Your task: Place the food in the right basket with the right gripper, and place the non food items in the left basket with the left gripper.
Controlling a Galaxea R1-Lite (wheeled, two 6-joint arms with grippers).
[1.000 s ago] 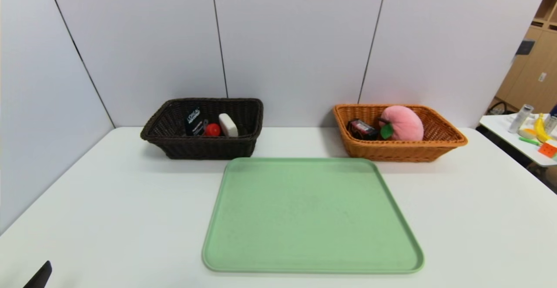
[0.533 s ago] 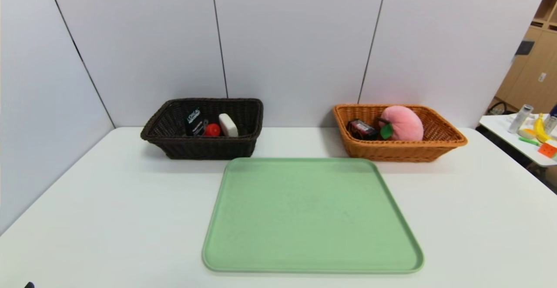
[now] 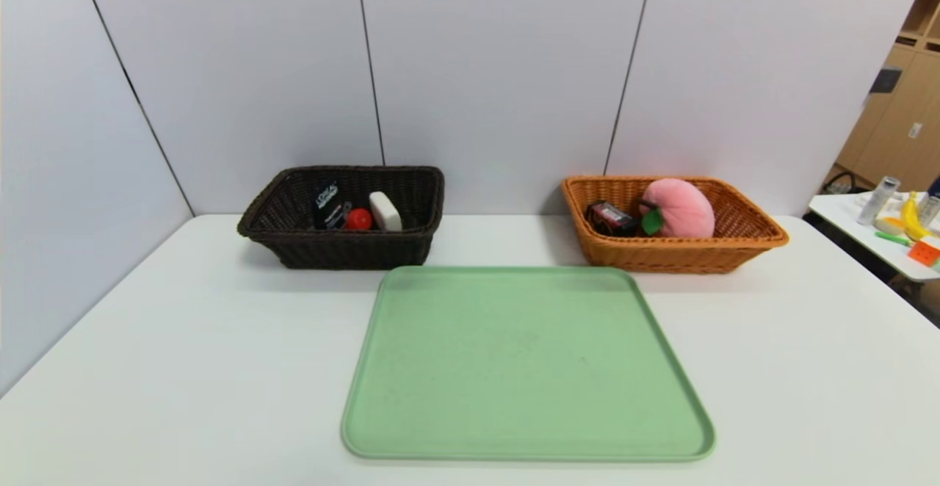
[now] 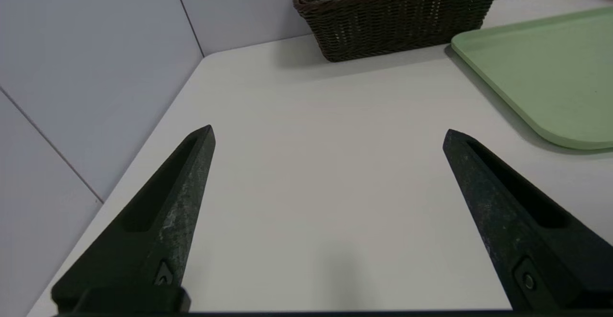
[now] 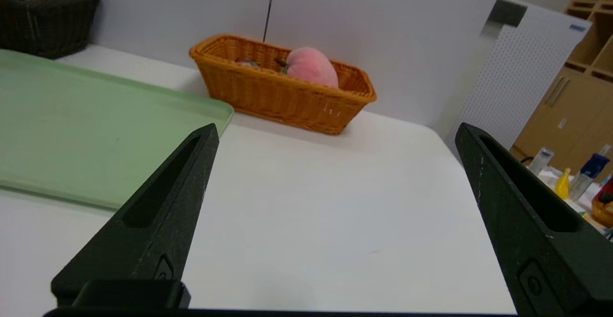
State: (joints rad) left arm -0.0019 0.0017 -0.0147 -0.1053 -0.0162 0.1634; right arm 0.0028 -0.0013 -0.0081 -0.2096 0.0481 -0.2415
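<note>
Food sits in the orange wicker basket [image 3: 742, 240] at the table's far right: a pink plush peach [image 3: 681, 207] with a green leaf, and beside it, nearer the centre of the table, a small dark packet with red markings [image 3: 609, 217]. Non-food items lie in the dark brown wicker basket [image 3: 330, 247] at the far left: a black sachet with white lettering [image 3: 324, 202], a small red ball [image 3: 359, 219] and a white bar [image 3: 385, 211], packed close together.

Between and in front of the baskets lies a bare green tray [image 3: 525, 365] on the white table [image 3: 183, 354].

Neither arm shows in the head view. In its wrist view, the left gripper [image 4: 328, 135] hangs low over bare table near the left wall, jaws spread wide with nothing between them; the brown basket [image 4: 397, 17] stands well ahead of the fingertips and the tray's corner [image 4: 541, 73] lies off to one side. The right gripper [image 5: 335, 132] hovers likewise over bare table by the tray's edge [image 5: 96, 130], jaws wide apart and holding nothing; the orange basket [image 5: 282, 92] with the peach [image 5: 310, 66] stands well beyond its tips.

A side table [image 3: 866, 240] at the far right carries bottles and small coloured objects.
</note>
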